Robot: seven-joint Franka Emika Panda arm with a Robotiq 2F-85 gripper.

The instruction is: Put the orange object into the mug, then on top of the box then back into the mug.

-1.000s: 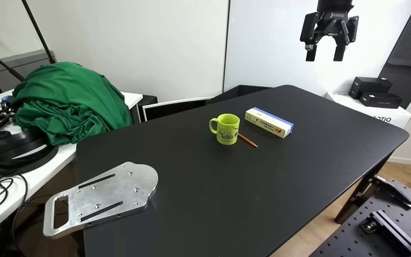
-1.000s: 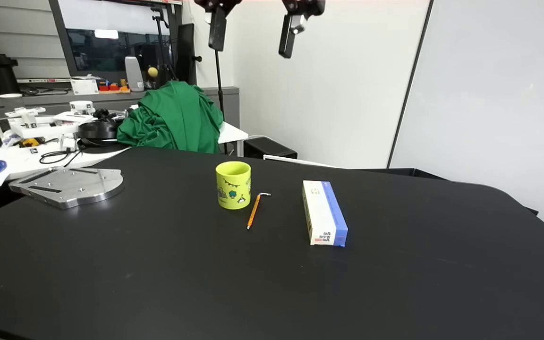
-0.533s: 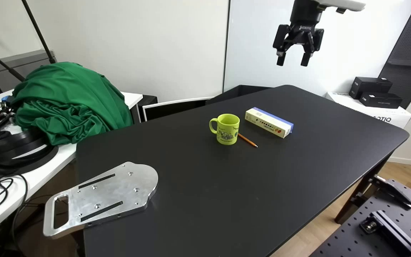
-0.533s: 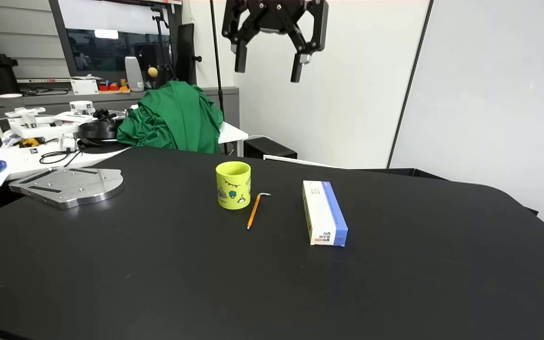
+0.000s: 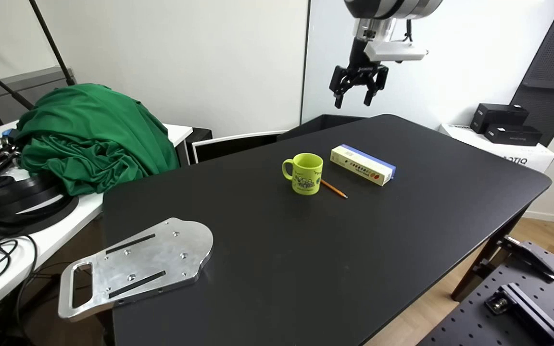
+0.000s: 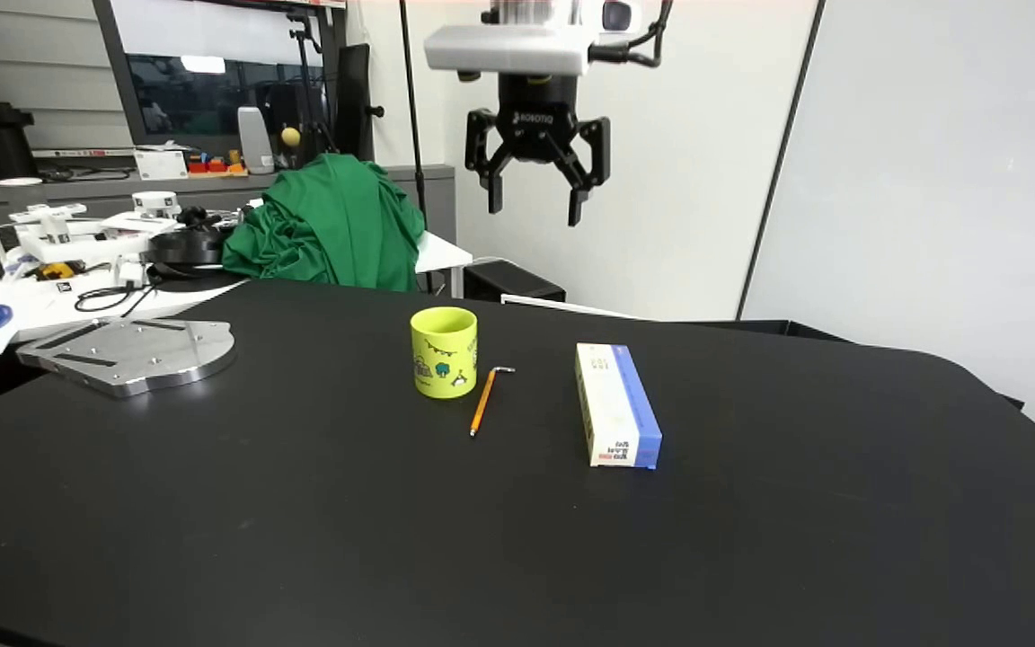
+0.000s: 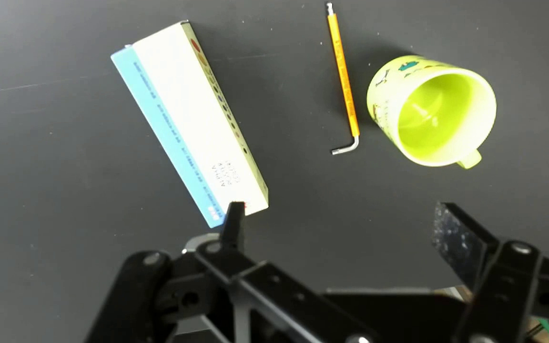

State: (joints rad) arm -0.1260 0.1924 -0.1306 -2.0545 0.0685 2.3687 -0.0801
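Note:
The orange object is a thin orange stick with a bent silver end, lying flat on the table between mug and box; it shows in both exterior views [image 5: 335, 189] [image 6: 483, 404] and the wrist view [image 7: 343, 74]. The lime-green mug [image 5: 307, 175] [image 6: 444, 355] [image 7: 432, 112] stands upright beside it. The box, white with a blue strip, lies flat on the other side [image 5: 362, 164] [image 6: 612, 404] [image 7: 188, 119]. My gripper [image 5: 353, 102] [image 6: 535, 212] is open and empty, pointing down well above the table. In the wrist view the gripper [image 7: 340, 205] has its jaws wide apart.
All these things rest on a black table [image 5: 277, 269] [image 6: 347, 521]. A silver metal plate [image 5: 147, 264] [image 6: 136, 350] lies at the table's edge. A green cloth heap [image 5: 89, 139] [image 6: 329, 225] sits on a white side table.
My gripper has come down and, in an exterior view, moved left towards the mug, stick and box. It stays open. The stick, mug and box have not moved.

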